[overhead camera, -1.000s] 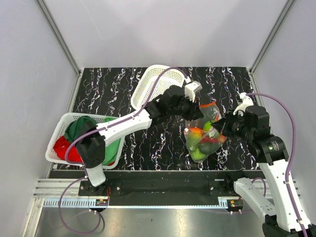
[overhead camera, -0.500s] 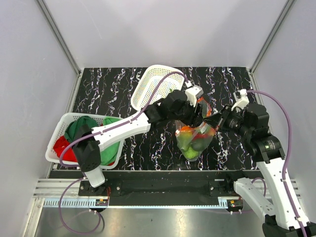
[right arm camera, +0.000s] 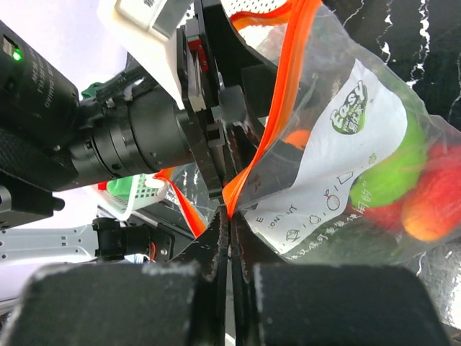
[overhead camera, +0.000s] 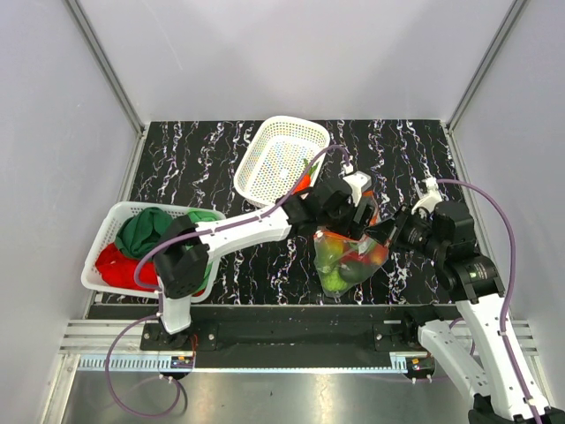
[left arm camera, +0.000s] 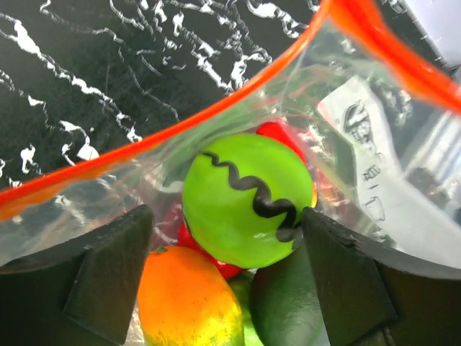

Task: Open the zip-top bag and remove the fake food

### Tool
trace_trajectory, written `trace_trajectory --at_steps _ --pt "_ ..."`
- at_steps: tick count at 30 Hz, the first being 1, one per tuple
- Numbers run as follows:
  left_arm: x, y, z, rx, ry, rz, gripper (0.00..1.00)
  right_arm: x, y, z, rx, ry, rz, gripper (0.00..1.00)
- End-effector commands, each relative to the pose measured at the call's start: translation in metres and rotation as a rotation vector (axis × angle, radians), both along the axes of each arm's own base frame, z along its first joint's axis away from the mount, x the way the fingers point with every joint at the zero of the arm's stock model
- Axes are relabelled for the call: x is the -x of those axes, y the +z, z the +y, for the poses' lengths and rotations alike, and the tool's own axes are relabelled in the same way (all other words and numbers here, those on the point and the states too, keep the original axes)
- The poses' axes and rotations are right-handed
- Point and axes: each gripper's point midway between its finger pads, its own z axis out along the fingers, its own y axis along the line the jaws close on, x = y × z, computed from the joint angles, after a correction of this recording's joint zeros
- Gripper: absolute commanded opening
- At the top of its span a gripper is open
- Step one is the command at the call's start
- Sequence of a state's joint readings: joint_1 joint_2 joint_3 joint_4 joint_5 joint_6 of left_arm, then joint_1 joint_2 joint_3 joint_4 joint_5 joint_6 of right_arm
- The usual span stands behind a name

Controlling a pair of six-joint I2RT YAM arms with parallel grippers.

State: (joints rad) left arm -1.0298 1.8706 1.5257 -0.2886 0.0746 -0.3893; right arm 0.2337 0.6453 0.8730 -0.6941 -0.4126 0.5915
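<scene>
Lowered since a moment ago, the left pincer (left arm camera: 227,277) gapes wide in the zip-top bag (overhead camera: 347,258) mouth over the fake food (left arm camera: 241,198), the right pincer (right arm camera: 229,241) clamped on that bag.

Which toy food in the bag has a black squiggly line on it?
The bright green round one. The orange piece next to it and the red one behind it show no squiggle.

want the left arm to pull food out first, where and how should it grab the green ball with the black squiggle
Pinch the green ball across its widest middle, coming in through the open mouth of the bag. It sits uppermost in there, between the open fingers of the left gripper, and its round sides would probably slip if caught off-centre.
</scene>
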Motion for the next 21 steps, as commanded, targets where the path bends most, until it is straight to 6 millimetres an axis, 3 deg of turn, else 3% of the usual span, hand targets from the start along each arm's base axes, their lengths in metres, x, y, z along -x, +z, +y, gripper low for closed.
trace_trajectory --at_steps 1,11,16,21 --pt "-0.007 0.027 -0.016 0.049 0.010 -0.083 0.90 0.002 0.006 -0.003 0.017 -0.002 -0.031 0.00" --pt "0.022 0.003 -0.038 0.096 -0.111 0.060 0.94 0.003 0.011 -0.006 0.032 -0.007 -0.052 0.00" --pt "0.022 -0.003 -0.047 0.139 -0.108 0.077 0.94 0.004 0.008 -0.005 0.027 -0.002 -0.041 0.00" --pt "0.021 -0.005 -0.053 0.146 -0.116 0.076 0.79 0.006 0.011 -0.006 0.029 -0.003 -0.054 0.00"
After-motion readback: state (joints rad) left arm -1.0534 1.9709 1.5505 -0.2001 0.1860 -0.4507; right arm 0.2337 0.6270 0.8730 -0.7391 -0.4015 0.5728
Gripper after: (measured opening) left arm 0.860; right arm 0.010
